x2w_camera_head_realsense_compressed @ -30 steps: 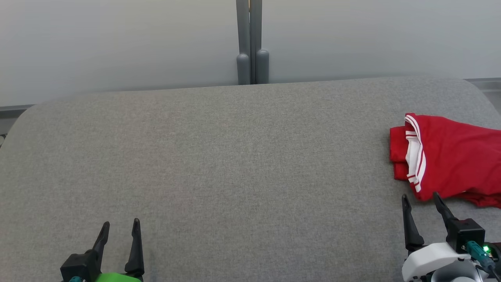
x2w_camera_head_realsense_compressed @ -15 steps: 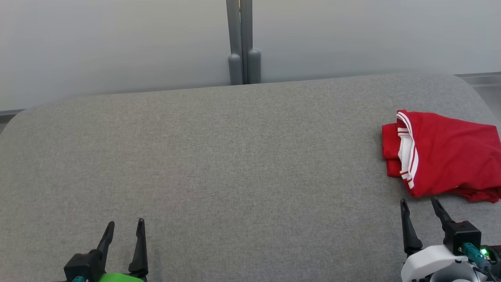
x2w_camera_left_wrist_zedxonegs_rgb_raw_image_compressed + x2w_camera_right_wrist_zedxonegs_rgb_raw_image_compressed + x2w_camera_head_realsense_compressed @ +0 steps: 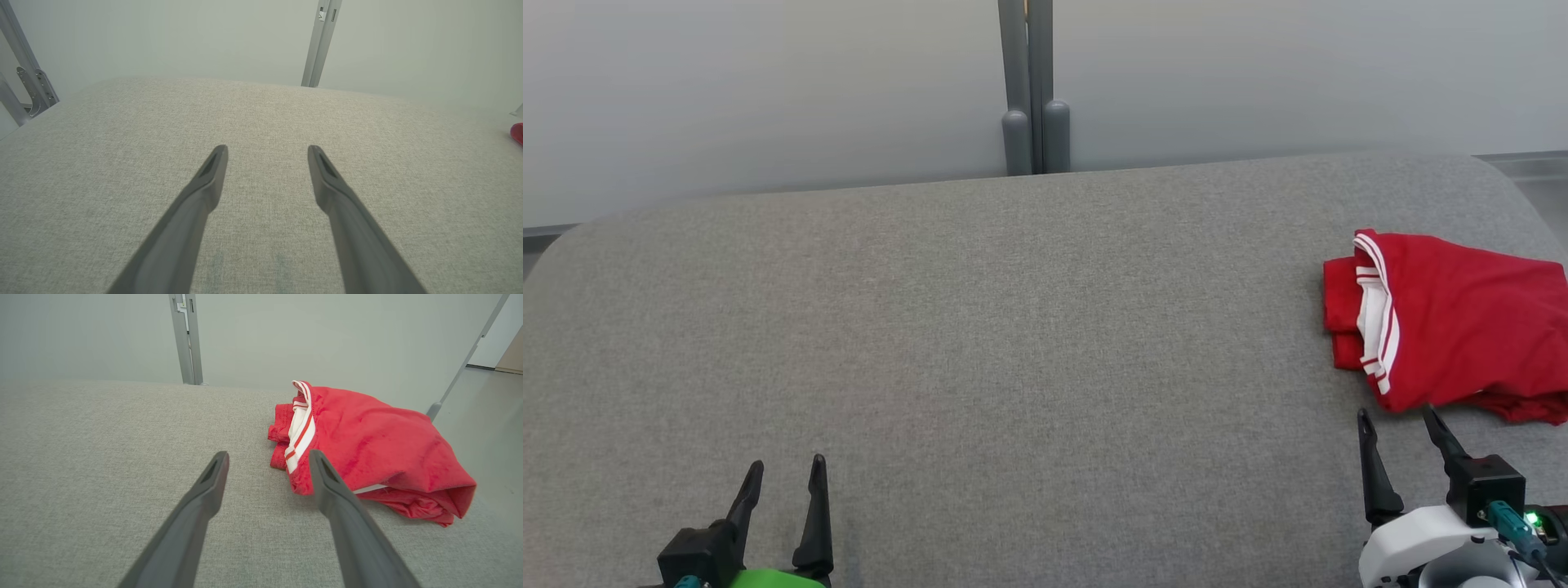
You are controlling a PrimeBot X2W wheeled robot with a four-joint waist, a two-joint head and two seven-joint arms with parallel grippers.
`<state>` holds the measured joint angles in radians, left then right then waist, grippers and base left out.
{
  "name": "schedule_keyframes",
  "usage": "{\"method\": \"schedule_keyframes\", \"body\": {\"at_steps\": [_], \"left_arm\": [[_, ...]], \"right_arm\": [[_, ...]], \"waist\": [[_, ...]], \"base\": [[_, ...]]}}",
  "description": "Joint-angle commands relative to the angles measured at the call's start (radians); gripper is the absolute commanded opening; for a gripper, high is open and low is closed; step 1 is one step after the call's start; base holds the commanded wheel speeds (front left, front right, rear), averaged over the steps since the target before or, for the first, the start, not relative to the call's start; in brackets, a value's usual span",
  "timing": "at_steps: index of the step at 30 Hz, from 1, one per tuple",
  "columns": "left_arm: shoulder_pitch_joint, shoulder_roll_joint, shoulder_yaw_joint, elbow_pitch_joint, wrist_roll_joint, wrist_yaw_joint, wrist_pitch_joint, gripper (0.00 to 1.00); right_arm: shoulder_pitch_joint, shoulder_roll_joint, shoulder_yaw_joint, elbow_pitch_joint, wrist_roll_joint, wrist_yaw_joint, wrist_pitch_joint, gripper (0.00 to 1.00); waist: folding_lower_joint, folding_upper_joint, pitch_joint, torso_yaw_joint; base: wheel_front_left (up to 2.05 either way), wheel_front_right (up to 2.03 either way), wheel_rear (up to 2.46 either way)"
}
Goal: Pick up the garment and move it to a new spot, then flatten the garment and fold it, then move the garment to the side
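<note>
Last second: the whole head view drifted sideways and back. The post (image 3: 1033, 82) and the garment (image 3: 1462, 327) slid together, so that's camera motion, not cloth motion. Neither arm has really moved against the counter (image 3: 1013, 327).

Left gripper (image 3: 787, 462): jaws spread, nothing between them, over bare fabric at near left. The left wrist view agrees, with only a red sliver at its far right edge.

Right gripper (image 3: 1396, 412): jaws spread, empty, tips just short of the garment's near hem. One tip may be brushing it; the angle is too poor to tell.

The garment sits on the counter's far right, close to the edge. It's a compact red bundle, striped white trim facing centre, top layer fairly smooth, lower layers bunched at the near right corner (image 3: 425, 506).

Net effect on the task: no change. This layout fits both a folded piece already set aside with the arms parked, and a loose bundle with the right arm lined up to grab it. Can't separate the two from here.
</note>
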<state>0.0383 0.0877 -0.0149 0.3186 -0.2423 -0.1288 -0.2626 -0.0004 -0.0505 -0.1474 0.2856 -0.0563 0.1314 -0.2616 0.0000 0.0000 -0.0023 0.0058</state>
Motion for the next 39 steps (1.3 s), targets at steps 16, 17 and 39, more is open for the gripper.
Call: {"method": "schedule_keyframes", "body": {"at_steps": [16,17,39], "left_arm": [[0.000,-0.001,0.005,0.001,0.003,0.000,0.000,1.00],[0.000,-0.001,0.005,0.000,0.003,0.000,0.000,1.00],[0.015,-0.017,0.009,0.049,-0.040,0.001,0.021,0.00]], "right_arm": [[0.000,0.000,0.003,0.009,0.000,0.000,0.000,1.00],[-0.001,0.000,0.003,0.009,0.001,0.000,0.000,1.00],[0.008,0.013,0.000,0.068,0.044,0.000,0.024,0.00]], "waist": [[0.0000,0.0000,-0.004,0.004],[0.0000,0.0000,-0.004,0.004],[0.0000,0.0000,-0.002,0.004]], "base": [[0.00,0.00,0.00],[0.00,0.00,0.00],[0.00,0.00,0.00]]}}
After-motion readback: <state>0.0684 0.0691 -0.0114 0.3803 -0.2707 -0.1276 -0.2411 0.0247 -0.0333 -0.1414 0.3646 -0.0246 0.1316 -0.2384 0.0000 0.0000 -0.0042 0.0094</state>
